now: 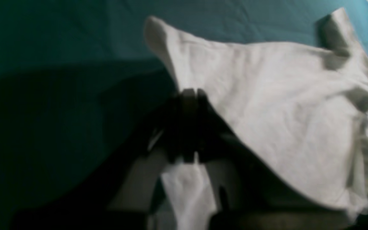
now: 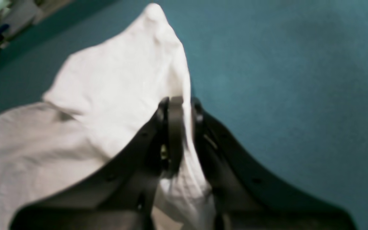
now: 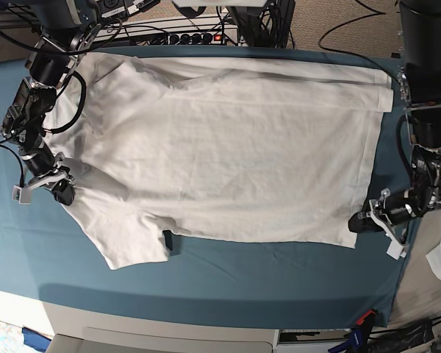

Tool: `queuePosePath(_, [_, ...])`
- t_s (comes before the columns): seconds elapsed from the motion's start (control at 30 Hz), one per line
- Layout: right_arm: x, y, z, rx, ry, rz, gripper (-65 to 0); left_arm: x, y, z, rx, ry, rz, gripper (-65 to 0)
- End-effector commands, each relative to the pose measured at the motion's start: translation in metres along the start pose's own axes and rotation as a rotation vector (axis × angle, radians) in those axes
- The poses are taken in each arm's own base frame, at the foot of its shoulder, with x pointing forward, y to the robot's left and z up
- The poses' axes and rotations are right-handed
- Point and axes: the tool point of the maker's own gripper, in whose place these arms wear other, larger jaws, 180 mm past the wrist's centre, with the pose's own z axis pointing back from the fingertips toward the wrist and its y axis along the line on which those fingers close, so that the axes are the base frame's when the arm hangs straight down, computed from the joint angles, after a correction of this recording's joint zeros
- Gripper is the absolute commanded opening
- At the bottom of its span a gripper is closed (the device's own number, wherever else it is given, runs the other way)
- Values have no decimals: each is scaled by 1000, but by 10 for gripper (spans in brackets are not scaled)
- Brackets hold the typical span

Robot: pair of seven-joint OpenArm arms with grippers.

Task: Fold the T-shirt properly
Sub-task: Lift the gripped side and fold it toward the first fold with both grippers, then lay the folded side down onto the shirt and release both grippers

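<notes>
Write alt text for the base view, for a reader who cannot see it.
A white T-shirt lies spread across a teal cloth on the table, seen from above. The right gripper pinches its edge at the view's left and the left gripper pinches its corner at the view's right. Cables run along the far edge.

A plain white T-shirt (image 3: pixel 220 147), with no print or pattern, shows soft grey shading in its wrinkles. It lies on a solid teal cloth (image 3: pixel 206 283) that looks darker blue-green where shadow falls. A small dark tag (image 3: pixel 167 241) sits at the shirt's edge. The left gripper (image 1: pixel 190 95) and right gripper (image 2: pixel 179 105) are both matte black.
</notes>
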Motion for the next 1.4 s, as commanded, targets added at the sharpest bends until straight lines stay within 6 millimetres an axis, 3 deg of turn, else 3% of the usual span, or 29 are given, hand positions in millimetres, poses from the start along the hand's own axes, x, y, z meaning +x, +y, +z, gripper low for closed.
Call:
queuePosePath(0.0, [29, 3, 4, 19, -66, 18, -650, 28, -8, 10, -33, -59, -28, -650])
queuePosePath(0.17, [30, 15, 12, 63, -46, 16, -650, 24, -20, 17, -120, -37, 4, -650])
queuePosePath(0.4, [17, 24, 39, 59, -16, 112, -650, 24, -16, 36, -158, -44, 54, -650])
queuePosePath(0.67, [14, 10, 61, 19, 30, 198, -650, 23, -17, 65, -226, -16, 100, -650])
queuePosePath(1.17, [-3, -3, 75, -2, 98, 203, -650, -41, 3, 83, -177, 194, 126, -650])
queuePosePath(1.37, [-11, 2, 77, 26, 129, 168, -650, -52, -2, 91, -180, 186, 88, -650])
